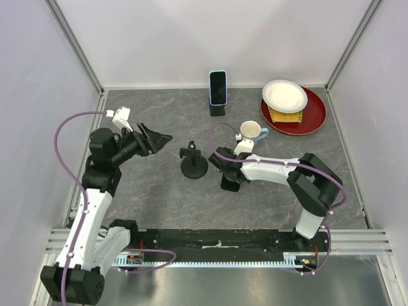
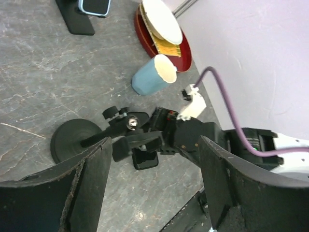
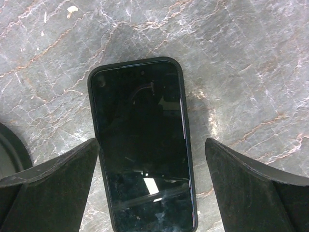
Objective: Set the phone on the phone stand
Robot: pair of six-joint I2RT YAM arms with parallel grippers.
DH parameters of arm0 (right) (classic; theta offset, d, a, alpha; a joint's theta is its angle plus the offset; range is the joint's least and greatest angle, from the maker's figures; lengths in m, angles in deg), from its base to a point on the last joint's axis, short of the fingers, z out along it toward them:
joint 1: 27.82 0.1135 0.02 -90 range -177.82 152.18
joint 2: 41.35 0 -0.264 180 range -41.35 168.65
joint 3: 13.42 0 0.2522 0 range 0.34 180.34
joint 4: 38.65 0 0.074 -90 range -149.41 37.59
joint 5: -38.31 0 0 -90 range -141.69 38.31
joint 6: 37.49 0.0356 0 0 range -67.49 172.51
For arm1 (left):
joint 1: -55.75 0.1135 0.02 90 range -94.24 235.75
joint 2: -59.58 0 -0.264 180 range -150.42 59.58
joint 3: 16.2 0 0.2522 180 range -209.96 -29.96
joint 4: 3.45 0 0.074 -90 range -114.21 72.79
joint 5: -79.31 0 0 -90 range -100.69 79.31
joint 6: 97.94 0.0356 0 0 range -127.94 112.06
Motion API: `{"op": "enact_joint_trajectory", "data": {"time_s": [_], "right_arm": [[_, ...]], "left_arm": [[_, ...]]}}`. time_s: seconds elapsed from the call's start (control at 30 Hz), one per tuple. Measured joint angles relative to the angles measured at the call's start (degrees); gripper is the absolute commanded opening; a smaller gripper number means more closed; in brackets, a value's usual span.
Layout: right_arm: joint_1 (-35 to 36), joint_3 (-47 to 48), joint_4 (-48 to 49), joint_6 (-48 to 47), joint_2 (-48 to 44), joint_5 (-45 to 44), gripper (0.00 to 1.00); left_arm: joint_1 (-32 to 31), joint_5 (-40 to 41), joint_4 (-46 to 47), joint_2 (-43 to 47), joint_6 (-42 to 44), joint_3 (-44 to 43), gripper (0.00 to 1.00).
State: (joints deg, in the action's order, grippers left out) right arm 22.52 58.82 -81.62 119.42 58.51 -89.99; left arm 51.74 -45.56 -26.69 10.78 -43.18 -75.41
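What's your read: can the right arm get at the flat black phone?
Likely yes: the right pincer hangs open directly over the phone, fingers flanking its long sides, nothing between.

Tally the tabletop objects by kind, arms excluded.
Phones: 2 (black phone, blue-cased phone)
Phone stands: 2 (round-base stand, rear stand)
Cups: 1 (blue cup)
Plates: 2 (red plate, white plate)
Yellow item between plates: 1
Total: 8

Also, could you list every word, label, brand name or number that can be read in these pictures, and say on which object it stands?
No text can be read anywhere in these views.
black phone lying on the table: dark screen, only reflections.
blue-cased phone standing at the back: dark screen, no writing visible.
blue cup and white plate: plain, no print visible.
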Motion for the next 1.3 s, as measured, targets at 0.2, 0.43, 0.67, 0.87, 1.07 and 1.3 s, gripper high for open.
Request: {"op": "enact_joint_trajectory", "data": {"time_s": [0.2,0.43,0.67,0.87,1.07,1.3], "right_arm": [[-1.0,1.3,0.0,-0.7,1.6,2.6,0.98],[-2.4,1.6,0.0,-1.0,2.1,4.7,0.95],[-2.9,2.3,-0.2,-1.5,2.6,6.0,0.62],[-2.9,2.1,0.0,-1.0,2.3,5.9,0.17],[-2.9,1.3,0.7,0.0,1.8,5.5,0.00],[-3.0,0.6,1.5,1.0,1.3,5.4,0.00]], "left_arm": [[-0.6,0.4,-3.2,4.0,-1.3,-3.1,0.78],[-0.7,0.3,-8.7,5.2,-1.4,-3.8,0.78],[-1.0,-1.1,-13.2,9.1,-1.4,-3.4,0.78],[-1.0,-1.7,-15.0,11.4,-1.4,-3.2,0.78],[-1.0,-2.6,-15.5,12.8,-1.9,-3.2,0.78],[-1.0,-4.3,-18.1,13.8,-2.7,-3.3,0.77]]}}
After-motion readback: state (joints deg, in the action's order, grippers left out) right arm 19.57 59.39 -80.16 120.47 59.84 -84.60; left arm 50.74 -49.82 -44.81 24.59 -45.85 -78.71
